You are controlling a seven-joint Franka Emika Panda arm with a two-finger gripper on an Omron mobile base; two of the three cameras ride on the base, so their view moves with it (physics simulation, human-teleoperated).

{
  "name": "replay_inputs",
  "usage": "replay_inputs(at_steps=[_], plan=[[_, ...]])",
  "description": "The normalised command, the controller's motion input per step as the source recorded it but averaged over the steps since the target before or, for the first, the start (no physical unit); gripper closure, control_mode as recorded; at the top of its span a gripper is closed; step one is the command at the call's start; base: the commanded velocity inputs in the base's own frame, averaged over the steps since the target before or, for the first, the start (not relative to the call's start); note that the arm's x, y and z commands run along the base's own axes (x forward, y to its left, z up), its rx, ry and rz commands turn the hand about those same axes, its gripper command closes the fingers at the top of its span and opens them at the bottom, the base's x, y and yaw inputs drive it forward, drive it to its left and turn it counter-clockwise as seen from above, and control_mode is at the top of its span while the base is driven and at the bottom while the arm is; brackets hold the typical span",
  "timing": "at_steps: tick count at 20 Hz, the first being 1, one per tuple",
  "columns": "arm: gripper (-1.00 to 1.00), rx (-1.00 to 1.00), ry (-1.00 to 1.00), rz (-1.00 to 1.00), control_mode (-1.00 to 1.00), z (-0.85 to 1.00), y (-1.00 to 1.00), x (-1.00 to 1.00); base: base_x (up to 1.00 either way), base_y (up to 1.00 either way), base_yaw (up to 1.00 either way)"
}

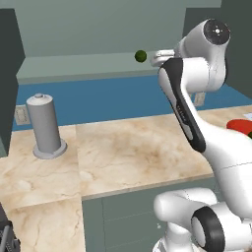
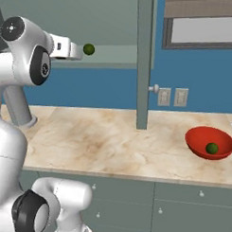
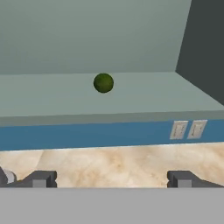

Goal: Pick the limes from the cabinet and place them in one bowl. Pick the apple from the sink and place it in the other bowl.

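One lime (image 2: 212, 148) in red bowl (image 2: 198, 144). Gripper (image 3: 112, 179) spread wide, holding nothing; second lime (image 3: 103, 82) straight ahead on cabinet (image 3: 144, 94) shelf. Apple left too.

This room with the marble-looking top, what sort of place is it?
It looks like a rendered kitchen: a counter with drawers beneath, an open wall cupboard holding a lime, and a red bowl with another lime.
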Motion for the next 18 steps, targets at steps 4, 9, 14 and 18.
replay_inputs(at_steps=[4,9,14,18], plan=[[-1.00,0.00,-0.03,0.02,-1.00,-0.11,-0.02,0.65,0.00,0.00,0.00],[-1.00,0.00,0.00,0.00,-1.00,-0.02,-0.02,0.63,0.00,0.00,0.00],[-1.00,-0.01,0.01,0.00,-1.00,-0.13,0.00,0.68,0.00,0.00,0.00],[-1.00,0.00,0.00,0.01,-1.00,-0.11,0.00,0.73,0.00,0.00,0.00]])
